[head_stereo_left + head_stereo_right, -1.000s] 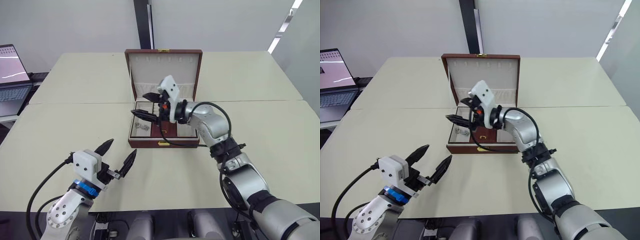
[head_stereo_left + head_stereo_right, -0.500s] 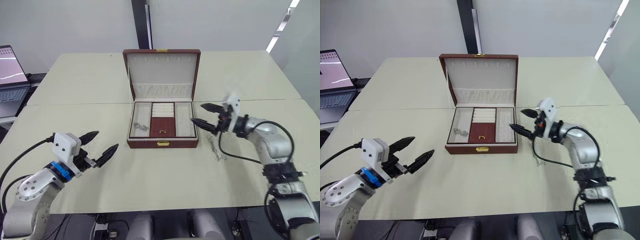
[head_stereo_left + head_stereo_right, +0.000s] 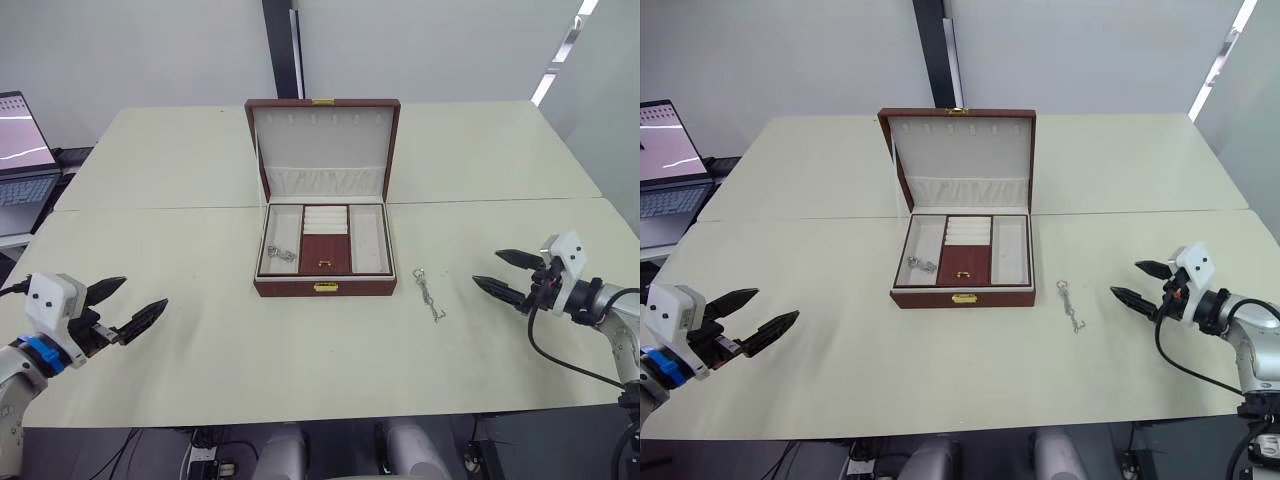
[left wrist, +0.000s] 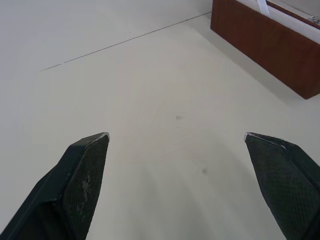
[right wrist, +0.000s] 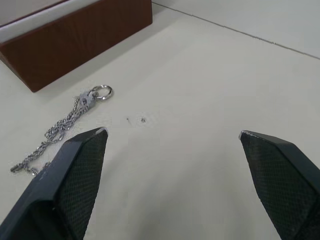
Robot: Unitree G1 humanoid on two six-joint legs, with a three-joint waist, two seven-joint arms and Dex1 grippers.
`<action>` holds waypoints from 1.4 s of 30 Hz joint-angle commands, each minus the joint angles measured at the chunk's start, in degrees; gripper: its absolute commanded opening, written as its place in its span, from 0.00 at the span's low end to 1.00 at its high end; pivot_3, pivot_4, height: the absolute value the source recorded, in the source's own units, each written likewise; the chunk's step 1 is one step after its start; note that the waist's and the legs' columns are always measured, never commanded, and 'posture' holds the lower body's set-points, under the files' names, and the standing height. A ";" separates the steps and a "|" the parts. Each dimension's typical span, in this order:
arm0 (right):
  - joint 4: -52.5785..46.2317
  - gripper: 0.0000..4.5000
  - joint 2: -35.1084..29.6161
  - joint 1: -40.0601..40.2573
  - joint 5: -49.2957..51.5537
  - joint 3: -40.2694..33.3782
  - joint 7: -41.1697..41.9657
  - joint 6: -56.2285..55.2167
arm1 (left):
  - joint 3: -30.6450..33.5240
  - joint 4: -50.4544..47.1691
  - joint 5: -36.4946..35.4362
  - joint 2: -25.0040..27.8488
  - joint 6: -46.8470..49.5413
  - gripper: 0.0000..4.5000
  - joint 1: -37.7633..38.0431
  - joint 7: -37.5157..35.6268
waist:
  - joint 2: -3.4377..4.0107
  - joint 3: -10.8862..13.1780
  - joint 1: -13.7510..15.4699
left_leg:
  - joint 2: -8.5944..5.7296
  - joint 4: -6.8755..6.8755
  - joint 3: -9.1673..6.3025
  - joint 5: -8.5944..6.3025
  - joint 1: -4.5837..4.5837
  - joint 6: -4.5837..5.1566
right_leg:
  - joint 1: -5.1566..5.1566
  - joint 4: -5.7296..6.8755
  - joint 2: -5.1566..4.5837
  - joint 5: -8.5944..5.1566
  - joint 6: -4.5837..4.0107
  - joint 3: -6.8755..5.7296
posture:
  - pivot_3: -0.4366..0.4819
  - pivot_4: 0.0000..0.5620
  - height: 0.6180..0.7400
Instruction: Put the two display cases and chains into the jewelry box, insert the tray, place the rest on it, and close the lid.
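The tray [image 3: 324, 240] sits in the jewelry box [image 3: 325, 287], lid [image 3: 323, 145] up. One chain [image 3: 428, 294] remains on the desk [image 3: 300, 350]. Both the left pincer [image 3: 122, 309] and the right pincer [image 3: 505, 274] are spread, empty.

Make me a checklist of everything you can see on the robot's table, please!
Surface: pale table, seam running across it behind the box.
Jewelry box: lid standing open, tray seated inside.
Chains: one chain on the table to the right of the box, another in the tray's left compartment.
Display cases: nothing seen.
Clutter: nothing seen.
Left gripper: open, holding nothing, over the table's near left part.
Right gripper: open, holding nothing, to the right of the loose chain.
Cables: black cable looping under the right arm.
Surroundings: laptop off the table's left, grey wall, dark post behind the box.
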 commanded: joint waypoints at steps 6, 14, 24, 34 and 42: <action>3.74 0.99 -1.67 1.34 0.17 -2.52 0.32 -3.93 | 2.11 2.84 0.75 1.27 -2.47 1.00 -1.43 -0.87 | 0.00 0.00 0.02 | 0.01 0.00 0.00 0.00 0.01 0.00 | 0.01 0.00 -0.01 0.00 0.00 -0.01 | 0.48 0.27 1.00; 3.81 0.99 -1.50 1.88 0.26 -2.32 -0.15 -4.23 | 2.06 3.53 0.76 1.04 -2.97 1.00 -1.81 -0.54 | 0.00 0.00 -0.01 | 0.00 0.01 0.01 0.00 0.02 0.00 | 0.02 0.01 -0.02 0.00 0.00 0.00 | 0.48 0.27 1.00; 2.41 0.99 -1.46 2.73 0.88 -3.07 -1.01 -3.52 | 1.89 3.66 0.81 0.60 -3.78 1.00 -2.08 -0.40 | 0.00 0.00 0.01 | 0.00 0.01 0.00 0.00 0.01 0.00 | 0.03 0.01 -0.02 0.00 0.01 0.00 | 0.48 0.27 1.00; -15.79 0.99 2.59 7.62 7.27 -4.51 -8.03 6.00 | -5.47 -10.65 0.11 -3.98 -2.35 1.00 -0.53 -0.70 | 0.00 0.00 0.24 | 0.00 0.03 -0.02 0.00 0.01 -0.01 | 0.06 0.02 -0.04 0.01 0.01 -0.01 | 0.48 0.27 1.00; -30.26 0.99 8.81 11.96 6.98 0.04 -16.65 11.30 | -19.80 -21.74 0.08 -7.10 -0.17 1.00 -4.60 -2.79 | -0.01 -0.01 0.49 | -0.02 0.05 -0.04 0.00 0.00 -0.01 | 0.08 0.02 -0.04 0.01 0.01 -0.02 | 0.48 0.27 1.00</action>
